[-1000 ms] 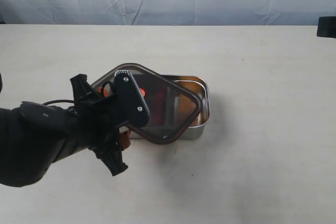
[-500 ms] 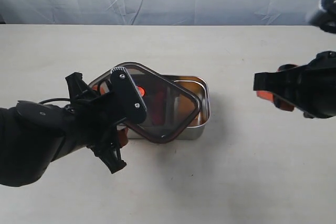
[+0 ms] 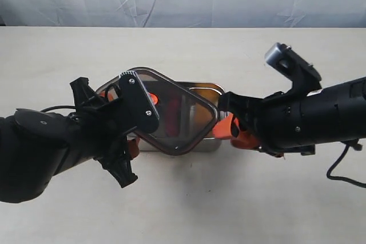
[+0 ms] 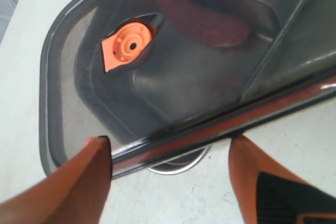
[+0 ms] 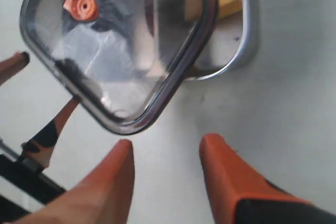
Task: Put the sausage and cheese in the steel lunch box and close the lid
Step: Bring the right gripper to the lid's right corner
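lid (image 3: 183,115) lies askew on the steel lunch box (image 3: 207,86); left gripper (image 4: 168,148) spread wide along its edge, right gripper (image 5: 165,169) parted, empty.

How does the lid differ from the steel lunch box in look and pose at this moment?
The lid is dark and see-through with an orange valve; the steel lunch box is shiny bare metal. The lid sits turned askew, one corner sticking out past the box's wall, while the steel lunch box lies flat on the table. Both are rectangles with rounded corners.
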Robot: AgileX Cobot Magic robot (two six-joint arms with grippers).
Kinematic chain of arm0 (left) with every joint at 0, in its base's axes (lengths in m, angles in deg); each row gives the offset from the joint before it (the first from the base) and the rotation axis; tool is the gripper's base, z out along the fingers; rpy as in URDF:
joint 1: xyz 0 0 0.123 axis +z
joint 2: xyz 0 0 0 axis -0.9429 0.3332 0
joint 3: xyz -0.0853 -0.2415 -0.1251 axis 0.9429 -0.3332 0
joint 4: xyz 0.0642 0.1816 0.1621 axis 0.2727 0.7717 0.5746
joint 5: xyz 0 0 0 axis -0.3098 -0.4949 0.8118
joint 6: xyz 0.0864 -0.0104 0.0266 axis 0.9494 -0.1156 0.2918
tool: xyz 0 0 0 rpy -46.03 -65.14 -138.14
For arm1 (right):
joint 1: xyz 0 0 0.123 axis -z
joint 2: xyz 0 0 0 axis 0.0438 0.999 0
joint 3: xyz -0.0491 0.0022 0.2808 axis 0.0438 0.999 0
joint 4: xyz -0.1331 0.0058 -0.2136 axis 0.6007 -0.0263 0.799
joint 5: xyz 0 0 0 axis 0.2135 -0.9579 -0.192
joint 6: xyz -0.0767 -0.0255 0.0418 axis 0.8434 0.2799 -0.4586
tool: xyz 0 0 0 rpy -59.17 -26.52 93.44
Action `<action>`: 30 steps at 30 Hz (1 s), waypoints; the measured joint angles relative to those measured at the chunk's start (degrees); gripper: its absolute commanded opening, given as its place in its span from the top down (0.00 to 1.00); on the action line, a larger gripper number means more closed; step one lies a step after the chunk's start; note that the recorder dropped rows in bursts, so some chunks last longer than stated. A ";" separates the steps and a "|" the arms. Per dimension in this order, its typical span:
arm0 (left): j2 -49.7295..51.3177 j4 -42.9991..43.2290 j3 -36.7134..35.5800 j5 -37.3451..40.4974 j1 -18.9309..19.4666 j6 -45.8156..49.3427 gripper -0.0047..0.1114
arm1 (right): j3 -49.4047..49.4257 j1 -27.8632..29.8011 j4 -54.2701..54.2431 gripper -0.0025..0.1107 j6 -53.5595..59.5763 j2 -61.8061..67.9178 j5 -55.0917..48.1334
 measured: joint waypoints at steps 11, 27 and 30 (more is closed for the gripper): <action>0.00 0.00 0.00 0.11 0.00 0.00 0.43 | 0.00 0.00 -15.33 0.98 17.00 6.41 -6.57; 0.00 0.00 0.00 0.11 0.00 0.00 0.43 | -3.69 -7.35 -26.93 0.98 27.68 18.50 -3.09; 0.00 0.00 0.00 0.11 0.00 0.00 0.43 | -3.92 -7.47 -27.06 0.98 27.68 18.58 -0.77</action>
